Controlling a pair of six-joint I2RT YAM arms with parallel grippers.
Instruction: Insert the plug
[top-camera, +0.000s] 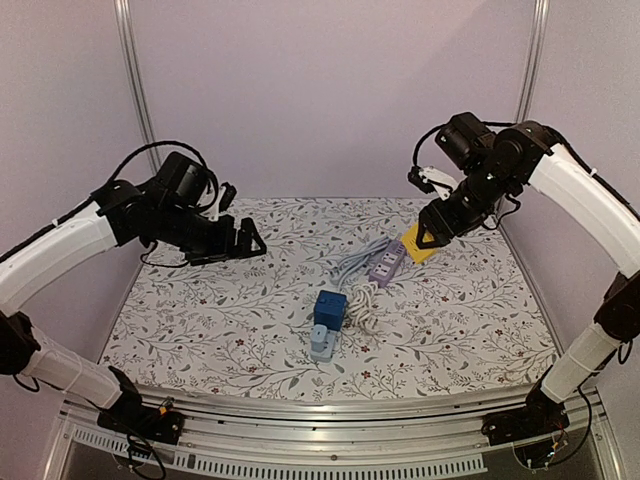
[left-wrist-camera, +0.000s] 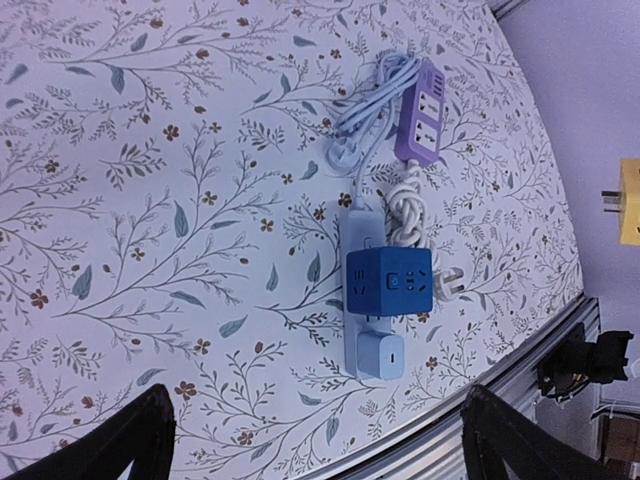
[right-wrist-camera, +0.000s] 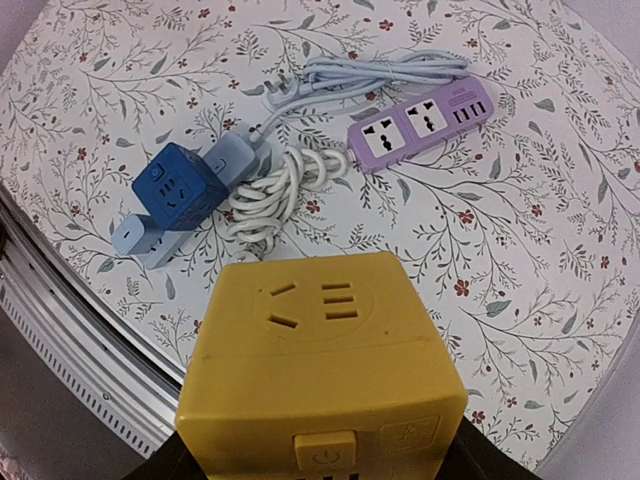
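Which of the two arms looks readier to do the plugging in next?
The right. Its gripper holds the yellow cube plug in the air close to the purple power strip, while the left gripper hangs open and empty over the table's left side.

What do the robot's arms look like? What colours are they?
There are two arms. The left arm and the right arm both have long, smooth white shells joined by chunky black joints. Thin black cables loop out near the wrists. The left gripper and the right gripper are black, each with two fingers that look dark and wedge-shaped up close.
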